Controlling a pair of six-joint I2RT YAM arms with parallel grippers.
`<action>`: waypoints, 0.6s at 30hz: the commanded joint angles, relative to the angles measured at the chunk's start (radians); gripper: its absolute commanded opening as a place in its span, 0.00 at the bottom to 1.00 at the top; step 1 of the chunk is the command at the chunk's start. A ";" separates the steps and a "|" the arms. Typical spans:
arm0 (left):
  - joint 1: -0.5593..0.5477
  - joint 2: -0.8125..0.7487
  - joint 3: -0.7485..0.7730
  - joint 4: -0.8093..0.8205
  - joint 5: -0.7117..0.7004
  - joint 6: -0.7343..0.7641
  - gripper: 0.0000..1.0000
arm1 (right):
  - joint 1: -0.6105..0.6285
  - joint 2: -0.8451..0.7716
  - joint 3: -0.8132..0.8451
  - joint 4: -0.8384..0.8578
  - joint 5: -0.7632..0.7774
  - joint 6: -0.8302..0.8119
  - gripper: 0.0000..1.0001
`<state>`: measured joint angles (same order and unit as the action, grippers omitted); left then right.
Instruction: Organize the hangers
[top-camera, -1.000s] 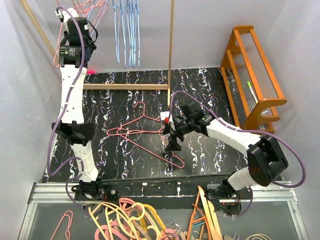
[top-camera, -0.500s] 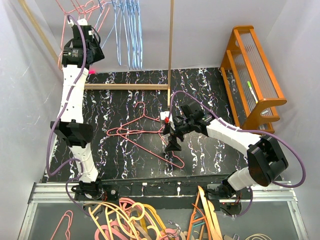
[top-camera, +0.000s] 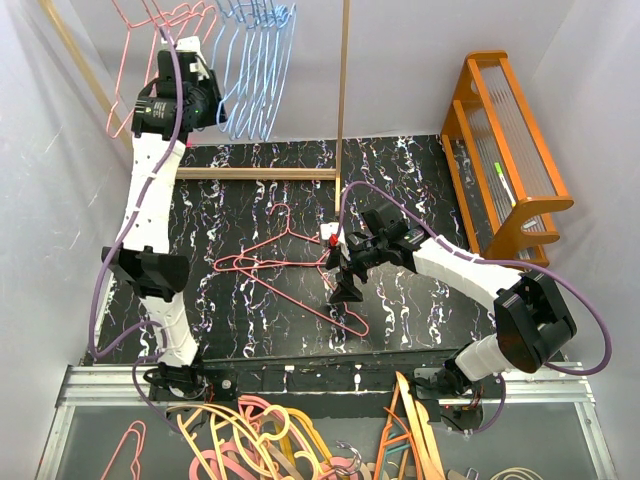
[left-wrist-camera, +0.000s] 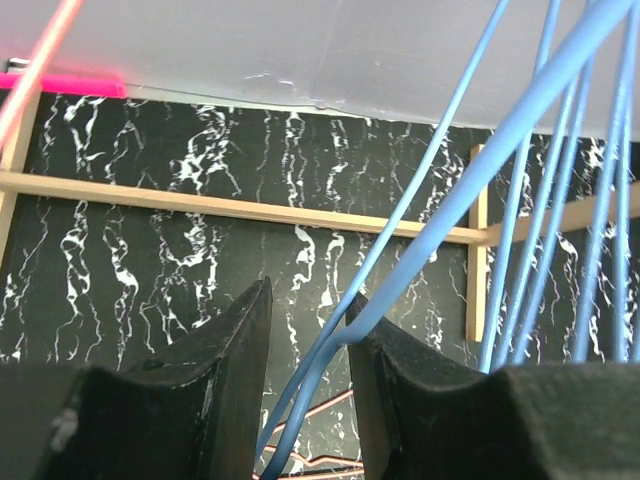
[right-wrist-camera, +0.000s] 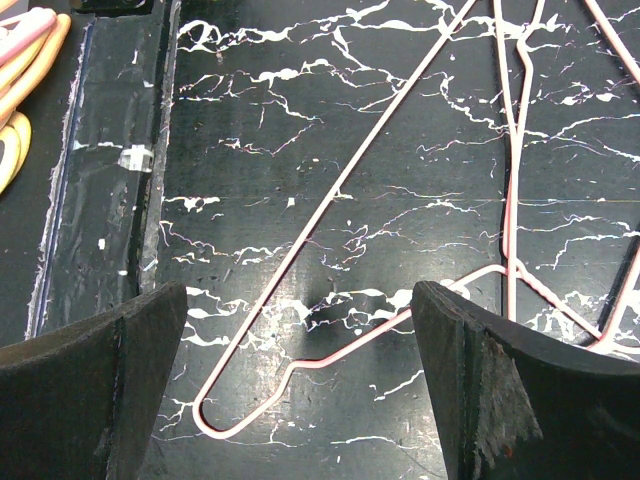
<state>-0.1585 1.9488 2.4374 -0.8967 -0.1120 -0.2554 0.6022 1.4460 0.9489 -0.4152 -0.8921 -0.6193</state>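
Several light blue wire hangers (top-camera: 255, 70) hang from the rack at the top, tilted, with pink-red hangers (top-camera: 150, 25) hung to their left. My left gripper (top-camera: 205, 100) is raised among the blue ones. In the left wrist view one blue hanger (left-wrist-camera: 463, 190) runs through the gap of the left gripper (left-wrist-camera: 308, 300) and leans on the right finger; the jaws are closed on it, holding it. Two or three pink hangers (top-camera: 285, 265) lie on the black marbled table. My right gripper (top-camera: 345, 285) hovers wide open over their right end, a pink hanger (right-wrist-camera: 345, 190) lying below the right gripper (right-wrist-camera: 300, 300).
The wooden rack has a low rail (top-camera: 250, 173) and an upright post (top-camera: 343, 100). An orange shelf (top-camera: 505, 150) stands at the right. Thick orange, pink and cream hangers (top-camera: 260, 440) are piled below the table's near edge.
My left arm has swung right, from the pink hung hangers to the blue ones, which now hang tilted. The right arm has not moved.
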 joint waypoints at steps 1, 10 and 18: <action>-0.070 -0.040 0.040 0.022 0.029 0.068 0.00 | 0.006 -0.018 0.021 0.046 -0.015 0.006 0.99; -0.090 -0.073 -0.069 0.026 -0.066 0.229 0.89 | 0.006 -0.026 0.015 0.091 0.044 0.041 0.99; 0.386 -0.193 -0.185 -0.115 0.396 0.270 0.97 | -0.015 0.022 0.144 -0.003 0.089 -0.110 0.99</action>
<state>-0.0315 1.8889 2.2642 -0.9005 0.0605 -0.0338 0.6018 1.4509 0.9802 -0.3973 -0.8162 -0.6212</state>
